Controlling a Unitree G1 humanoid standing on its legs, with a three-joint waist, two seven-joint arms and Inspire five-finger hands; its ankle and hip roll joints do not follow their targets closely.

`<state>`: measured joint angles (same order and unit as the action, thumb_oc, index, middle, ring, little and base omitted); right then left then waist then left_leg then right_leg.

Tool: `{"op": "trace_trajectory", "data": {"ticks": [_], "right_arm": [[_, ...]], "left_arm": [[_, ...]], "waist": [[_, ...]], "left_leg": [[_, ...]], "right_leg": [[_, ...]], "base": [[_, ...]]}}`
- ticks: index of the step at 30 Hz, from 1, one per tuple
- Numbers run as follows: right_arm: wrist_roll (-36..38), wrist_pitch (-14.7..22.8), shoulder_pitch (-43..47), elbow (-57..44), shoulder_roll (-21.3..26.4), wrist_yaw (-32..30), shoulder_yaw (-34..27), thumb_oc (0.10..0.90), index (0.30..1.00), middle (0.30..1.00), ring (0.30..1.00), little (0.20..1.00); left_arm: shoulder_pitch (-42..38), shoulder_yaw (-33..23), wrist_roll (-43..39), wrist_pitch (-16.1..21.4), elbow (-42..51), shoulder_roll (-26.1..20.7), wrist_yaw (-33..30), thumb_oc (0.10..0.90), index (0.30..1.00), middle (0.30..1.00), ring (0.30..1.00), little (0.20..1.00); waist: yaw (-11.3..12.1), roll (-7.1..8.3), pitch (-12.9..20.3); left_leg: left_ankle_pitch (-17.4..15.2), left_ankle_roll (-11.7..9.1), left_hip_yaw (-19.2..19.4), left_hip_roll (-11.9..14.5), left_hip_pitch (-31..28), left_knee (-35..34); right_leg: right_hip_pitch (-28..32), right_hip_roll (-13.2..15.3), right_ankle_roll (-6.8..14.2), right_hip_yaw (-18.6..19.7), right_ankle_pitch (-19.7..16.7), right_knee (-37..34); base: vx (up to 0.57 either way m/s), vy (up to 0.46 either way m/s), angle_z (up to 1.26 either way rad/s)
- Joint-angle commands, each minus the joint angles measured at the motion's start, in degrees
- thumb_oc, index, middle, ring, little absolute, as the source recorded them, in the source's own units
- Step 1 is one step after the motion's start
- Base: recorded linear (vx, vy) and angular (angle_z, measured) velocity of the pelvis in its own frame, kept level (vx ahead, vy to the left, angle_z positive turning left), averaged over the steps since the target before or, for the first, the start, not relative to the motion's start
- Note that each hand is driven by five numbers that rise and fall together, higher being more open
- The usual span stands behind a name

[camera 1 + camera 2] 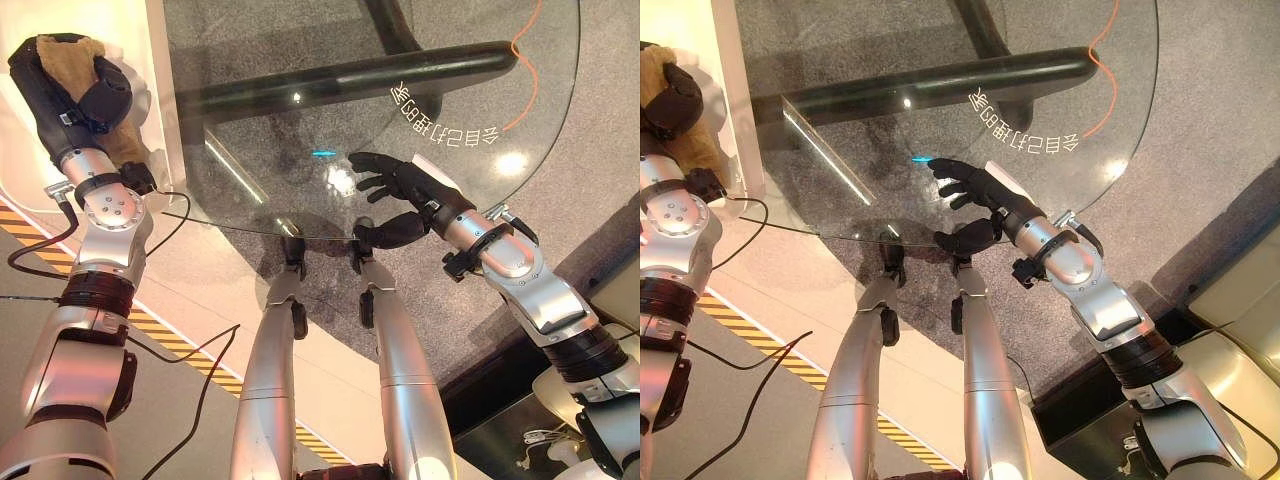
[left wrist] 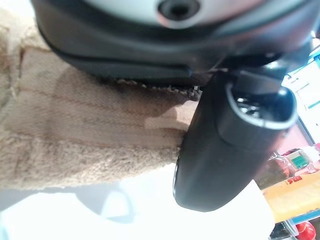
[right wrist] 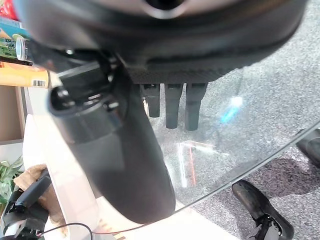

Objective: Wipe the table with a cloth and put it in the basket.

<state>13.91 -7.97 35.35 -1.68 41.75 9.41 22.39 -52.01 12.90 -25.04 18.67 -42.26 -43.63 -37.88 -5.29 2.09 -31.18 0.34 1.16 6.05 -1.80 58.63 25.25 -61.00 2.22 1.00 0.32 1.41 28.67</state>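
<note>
A tan cloth (image 1: 62, 55) is bunched in my left hand (image 1: 75, 95), whose fingers and thumb (image 2: 225, 150) curl round it. That hand is raised at the far left, off the round glass table (image 1: 300, 50) and above a white surface (image 2: 125, 215); I cannot tell whether this is the basket. The cloth (image 2: 75, 135) hangs just over the white surface. My right hand (image 1: 405, 185) lies on the glass near its front edge. Its fingers (image 3: 172, 107) are straight and it holds nothing.
A black table base (image 1: 350, 80) shows through the glass, along with the grey floor, and an orange line is printed on the glass. Yellow-black tape (image 1: 170, 335) crosses the floor at the lower left. A black box (image 1: 1070, 430) stands at the lower right.
</note>
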Motion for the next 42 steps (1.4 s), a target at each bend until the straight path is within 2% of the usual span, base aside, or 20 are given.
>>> {"op": "trace_trajectory", "data": {"ticks": [1,19,26,32,36,42], "right_arm": [[1.5,1.3,-2.9,-4.1,-0.7,0.1,1.0,0.800,0.900,0.900,0.900,0.900],[0.2,2.2,-4.7,-5.1,-1.5,0.0,0.9,0.800,0.900,0.900,0.900,0.900],[-1.3,2.5,-6.7,-5.8,-2.6,0.4,-0.3,0.800,0.900,0.900,0.900,0.900],[-2.6,3.1,-9.8,-6.8,-4.2,0.6,-1.8,0.800,0.900,0.900,0.900,0.900],[-3.3,3.3,-11.8,-7.1,-5.2,1.1,-2.9,0.800,0.900,0.900,0.900,0.900],[-3.2,6.3,-16.1,-6.8,-6.0,2.3,-4.9,0.800,0.900,0.900,0.900,0.900]], "left_arm": [[-2.7,-2.2,0.9,1.1,0.1,-2.8,-1.2,0.800,0.900,0.900,0.900,0.900],[1.1,-4.4,-3.0,2.5,1.1,-3.2,-0.6,0.800,0.900,0.900,0.900,0.900],[4.6,-7.3,-2.8,4.5,4.0,-3.2,-0.9,0.800,0.900,0.900,0.900,0.900],[10.4,-11.2,-3.1,6.7,8.3,-3.0,1.1,0.800,0.900,0.900,0.900,0.900],[15.1,-13.4,1.1,6.1,11.5,-2.4,3.8,0.800,0.900,0.900,0.900,0.900],[23.8,-17.3,0.4,6.9,17.7,-0.2,10.0,0.800,0.900,0.900,0.900,0.900]], "waist": [[-0.3,-0.44,1.4],[0.3,-1.09,1.4],[0.9,-1.55,1.4],[1.9,-1.45,1.4],[2.7,-1.27,1.4],[4.2,-0.70,1.4]], "left_leg": [[-2.3,0.2,-0.3,-1.8,-0.8,1.5],[-1.9,0.2,-0.7,-2.1,-4.6,-0.7],[-2.0,0.5,-0.8,-2.4,-8.0,-1.9],[-2.3,0.7,-1.3,-2.7,-12.4,-2.9],[-2.3,0.7,-2.0,-3.0,-15.9,-4.0],[-2.0,0.3,-2.6,-3.0,-22.4,-6.2]], "right_leg": [[1.1,-2.9,0.9,-0.2,-3.0,-2.8],[4.3,-2.7,0.9,-0.6,-2.6,-4.1],[7.5,-2.5,0.8,-1.0,-2.0,-4.8],[12.0,-2.4,0.9,-1.6,-1.3,-5.5],[15.7,-2.5,0.8,-2.1,-0.9,-6.3],[22.8,-2.4,0.7,-3.0,-0.2,-8.1]], "base": [[-0.01,-0.027,-0.03],[0.00,-0.007,0.00],[-0.02,-0.021,0.00],[-0.04,-0.064,0.02],[-0.06,-0.092,0.02],[-0.06,-0.112,0.08]]}}
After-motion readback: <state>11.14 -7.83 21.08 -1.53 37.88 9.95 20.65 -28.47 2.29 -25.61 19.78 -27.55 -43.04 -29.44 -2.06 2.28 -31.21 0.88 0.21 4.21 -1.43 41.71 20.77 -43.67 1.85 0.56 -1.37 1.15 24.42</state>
